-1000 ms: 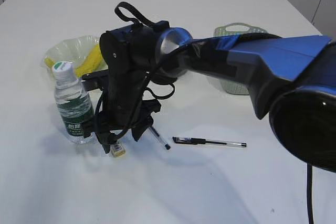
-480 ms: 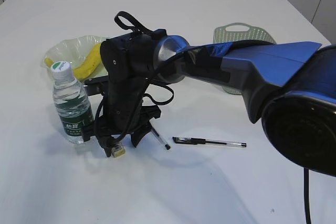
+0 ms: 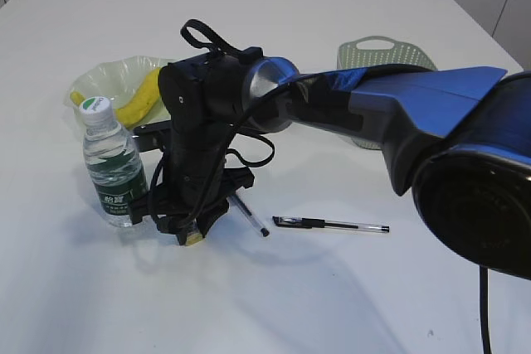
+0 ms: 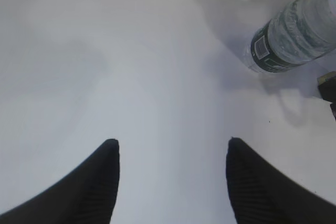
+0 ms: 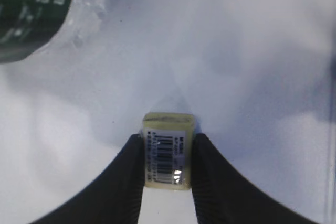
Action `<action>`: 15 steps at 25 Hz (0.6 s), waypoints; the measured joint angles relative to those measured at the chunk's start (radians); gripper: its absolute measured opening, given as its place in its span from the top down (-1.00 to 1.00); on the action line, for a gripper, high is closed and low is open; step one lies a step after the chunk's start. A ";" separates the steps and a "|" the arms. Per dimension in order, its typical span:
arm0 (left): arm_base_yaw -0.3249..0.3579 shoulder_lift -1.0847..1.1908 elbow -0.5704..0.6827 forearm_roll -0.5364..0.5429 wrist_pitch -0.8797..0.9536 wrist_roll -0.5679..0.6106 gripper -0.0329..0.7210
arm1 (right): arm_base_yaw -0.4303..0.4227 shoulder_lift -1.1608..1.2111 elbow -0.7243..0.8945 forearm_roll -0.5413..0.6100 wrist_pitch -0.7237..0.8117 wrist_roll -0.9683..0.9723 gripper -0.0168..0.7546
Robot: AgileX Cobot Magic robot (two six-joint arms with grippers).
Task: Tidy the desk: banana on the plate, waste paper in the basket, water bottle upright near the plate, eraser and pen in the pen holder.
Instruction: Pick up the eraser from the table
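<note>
The cream-yellow eraser (image 5: 168,150) with its barcode sleeve lies on the white desk (image 3: 332,304), and my right gripper (image 5: 168,139) is shut on it, one finger pressed to each side. In the exterior view this gripper (image 3: 192,230) points down just right of the upright water bottle (image 3: 112,167), with the eraser (image 3: 196,240) peeking out below it. A black pen (image 3: 332,224) lies to the right, and a second pen (image 3: 250,215) by the gripper. The banana (image 3: 143,99) rests on the plate (image 3: 108,76). My left gripper (image 4: 173,141) hangs open over bare desk. Pen holder and waste paper are out of view.
The sage-green basket (image 3: 386,51) stands at the back right, partly behind my right arm. The bottle's base (image 5: 31,14) is close to the upper left of the right gripper. The left wrist view has the bottle (image 4: 294,35) at its upper right.
The right gripper's fingers have come together onto the eraser, which lay between open fingers before. The arm has settled slightly lower. Bottle and pens have not moved.
</note>
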 joint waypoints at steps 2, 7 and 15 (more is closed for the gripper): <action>0.000 0.000 0.000 0.000 0.000 0.000 -0.28 | 0.000 0.000 0.000 0.000 0.000 0.000 0.41; 0.000 0.000 0.000 0.000 0.000 0.000 -0.28 | 0.000 0.000 0.000 0.000 0.000 0.000 0.50; 0.000 0.000 0.000 0.000 0.000 0.000 -0.27 | 0.000 0.000 -0.002 0.000 0.027 0.000 0.52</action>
